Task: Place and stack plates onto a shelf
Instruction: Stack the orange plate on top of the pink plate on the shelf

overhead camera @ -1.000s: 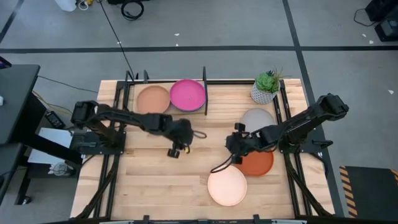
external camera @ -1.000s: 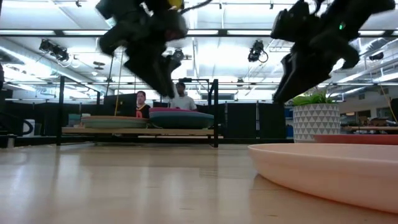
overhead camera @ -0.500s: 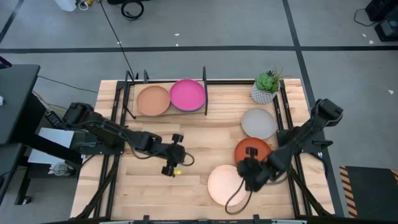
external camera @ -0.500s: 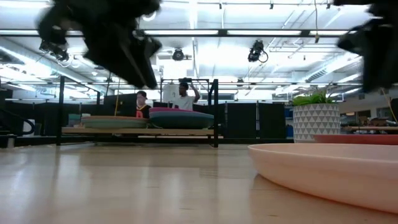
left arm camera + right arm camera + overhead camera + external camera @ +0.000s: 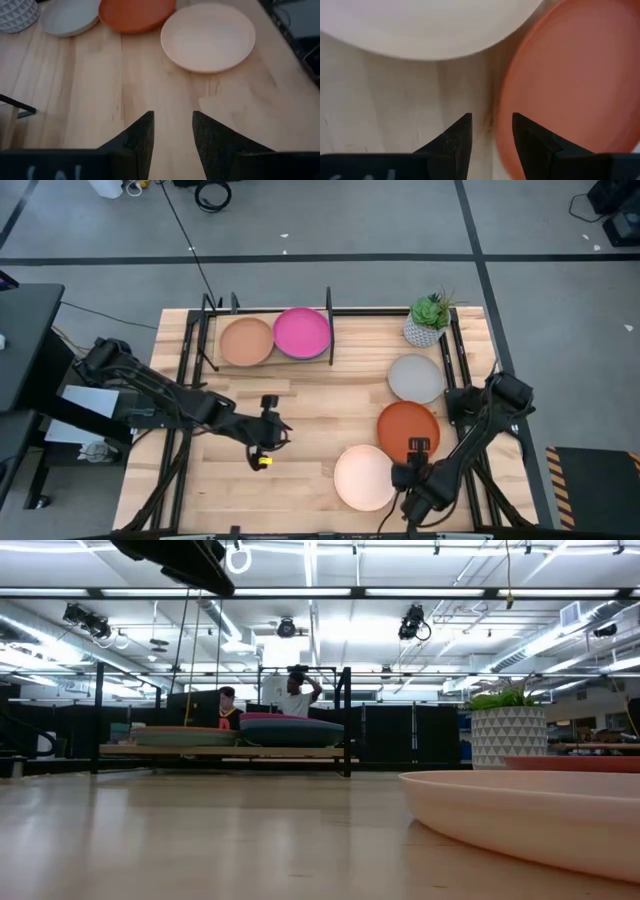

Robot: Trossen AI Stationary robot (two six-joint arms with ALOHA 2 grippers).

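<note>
Light wood planks made up the desk (image 5: 300, 480), and no writing on anything could be read. Taking the shelf (image 5: 210, 330) at the desk's far edge as landmark: it carried the tan plate (image 5: 246, 340) and, just beside it, the magenta plate (image 5: 301, 332). In front of the shelf, over bare boards with free room on all sides, hung the left tool (image 5: 262, 442), its fingers (image 5: 141, 137) slightly spread and holding nothing. Well to the right of the shelf sat the potted plant (image 5: 430, 319); nearer the front lay the grey plate (image 5: 415, 377), then the orange-red plate (image 5: 407, 430), then the cream plate (image 5: 364, 477) by the front edge. The right tool (image 5: 414, 463) hovered low over the front rim of the orange-red plate, fingers (image 5: 458, 137) slightly apart, empty.
</note>
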